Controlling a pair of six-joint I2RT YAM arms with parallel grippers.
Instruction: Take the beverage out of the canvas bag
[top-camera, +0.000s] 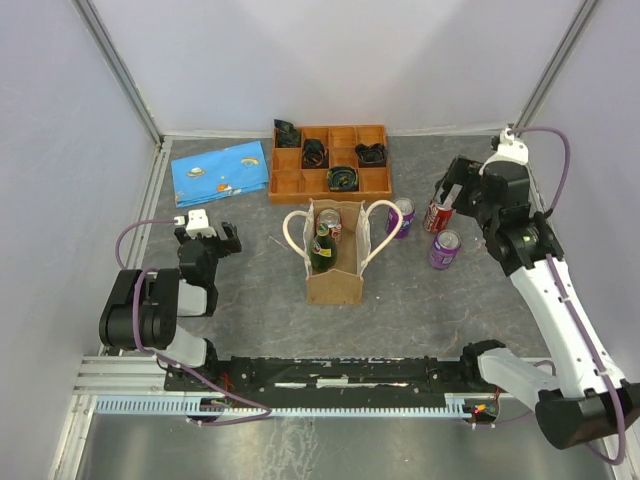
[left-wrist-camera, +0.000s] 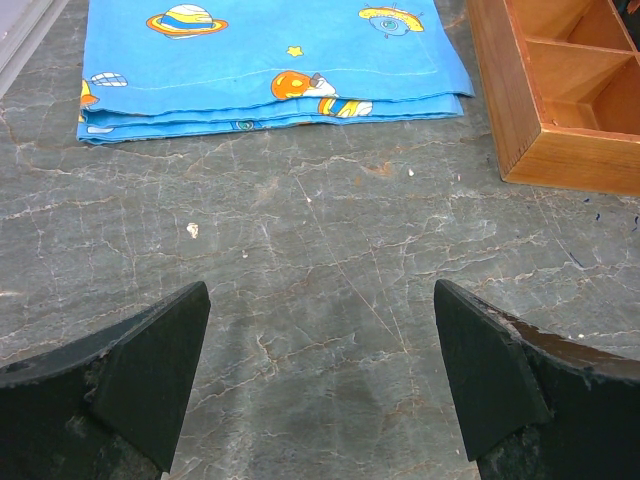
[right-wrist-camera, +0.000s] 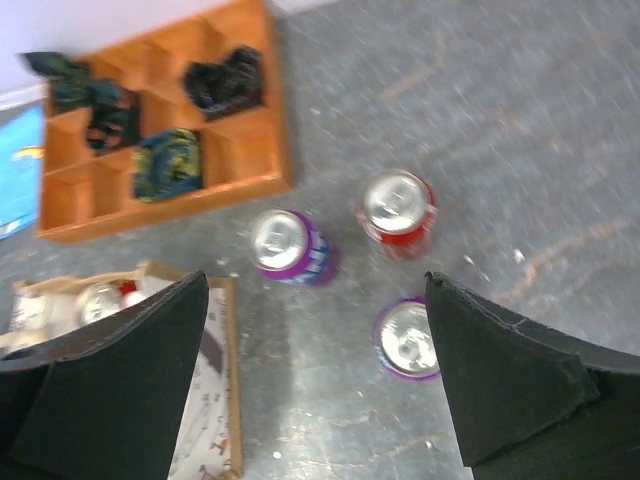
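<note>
The tan canvas bag (top-camera: 335, 278) stands upright mid-table, its cream rope handles looped out to either side. Inside it are a green bottle (top-camera: 321, 249) and a silver-topped can (top-camera: 330, 221). To its right three cans stand on the table: one purple (top-camera: 401, 215), one red (top-camera: 438, 215), one purple (top-camera: 445, 249). My right gripper (top-camera: 447, 192) hovers open above them, empty. The right wrist view shows its jaws (right-wrist-camera: 315, 285) wide apart over the purple can (right-wrist-camera: 285, 245), red can (right-wrist-camera: 397, 210) and nearer purple can (right-wrist-camera: 408, 338), with the bag's edge (right-wrist-camera: 228, 400) at left. My left gripper (top-camera: 208, 236) (left-wrist-camera: 320, 290) is open and empty near the table.
An orange-brown wooden compartment tray (top-camera: 285, 185) (right-wrist-camera: 170, 215) (left-wrist-camera: 520, 100) with dark items sits at the back. A folded blue patterned cloth (top-camera: 220, 172) (left-wrist-camera: 270, 50) lies to its left. White walls enclose the table.
</note>
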